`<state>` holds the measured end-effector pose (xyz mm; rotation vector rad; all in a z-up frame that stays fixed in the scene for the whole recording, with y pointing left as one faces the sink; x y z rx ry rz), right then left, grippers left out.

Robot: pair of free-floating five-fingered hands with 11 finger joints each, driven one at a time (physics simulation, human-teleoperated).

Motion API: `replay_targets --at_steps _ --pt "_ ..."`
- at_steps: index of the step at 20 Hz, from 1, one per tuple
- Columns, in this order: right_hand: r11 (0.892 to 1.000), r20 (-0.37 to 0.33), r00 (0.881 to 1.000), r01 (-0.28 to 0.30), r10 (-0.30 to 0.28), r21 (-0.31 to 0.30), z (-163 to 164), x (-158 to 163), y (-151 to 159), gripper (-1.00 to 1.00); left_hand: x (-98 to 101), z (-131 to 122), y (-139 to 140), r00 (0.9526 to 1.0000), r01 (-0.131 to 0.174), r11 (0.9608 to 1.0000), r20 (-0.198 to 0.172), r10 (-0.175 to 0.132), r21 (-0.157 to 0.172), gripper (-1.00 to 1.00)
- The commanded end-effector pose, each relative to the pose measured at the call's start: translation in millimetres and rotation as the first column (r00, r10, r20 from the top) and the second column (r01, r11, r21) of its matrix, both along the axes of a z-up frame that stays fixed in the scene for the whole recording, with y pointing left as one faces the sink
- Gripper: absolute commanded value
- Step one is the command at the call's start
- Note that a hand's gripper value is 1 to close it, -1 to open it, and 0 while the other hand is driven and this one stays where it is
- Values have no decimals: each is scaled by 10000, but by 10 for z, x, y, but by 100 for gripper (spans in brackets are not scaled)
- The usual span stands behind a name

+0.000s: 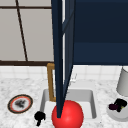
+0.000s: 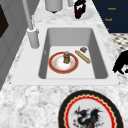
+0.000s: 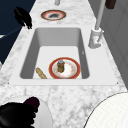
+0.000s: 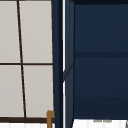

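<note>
I am watching the right hand [image 1: 119, 103] at the right of the sink [image 1: 93, 100], where it is hovering low over a white dish [image 1: 117, 115] on the counter. Its fingers are curling round a dark purple thing [image 1: 113, 107]. From the right side view the same hand [image 3: 15, 118] is sitting just in front of that purple thing [image 3: 32, 102] on the dish [image 3: 47, 117]. I think the grip is closed on it, though the dark shapes are merging and I am not certain whether the thing is resting on the dish or hanging just above it.

The left hand [image 1: 39, 116] is floating at the sink's front left corner, holding nothing, its fingers hanging loose and slightly apart. In the left side view it [image 2: 121, 62] is hanging beside the basin, near a dragon plate [image 2: 91, 112] lying on the counter.

Judging from how things are lying, I am reading the work as barely begun: the purple thing is beside the basin, well apart from what lies in it. Down in the basin a red-rimmed plate [image 2: 59, 65] is carrying a small jar [image 2: 66, 57], with a brown stick [image 2: 82, 56] just beside the plate.

A dark blue cabinet door [image 1: 60, 62] is standing open in front of the camera, and a red ball [image 1: 68, 116] is showing at its foot.
</note>
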<state>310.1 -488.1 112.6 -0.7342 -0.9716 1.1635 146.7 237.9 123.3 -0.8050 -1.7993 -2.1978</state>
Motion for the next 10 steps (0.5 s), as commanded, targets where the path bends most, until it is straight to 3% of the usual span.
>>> replay_targets --at_steps 1,10 --pt "9995 410 9989 224 -214 -240 202 17 109 100 0 0 0 10000 0 10000 0 0 0 0" --pt "9875 609 9981 122 -26 -1573 594 -52 246 100 0 0 0 10000 0 10000 0 0 0 0"
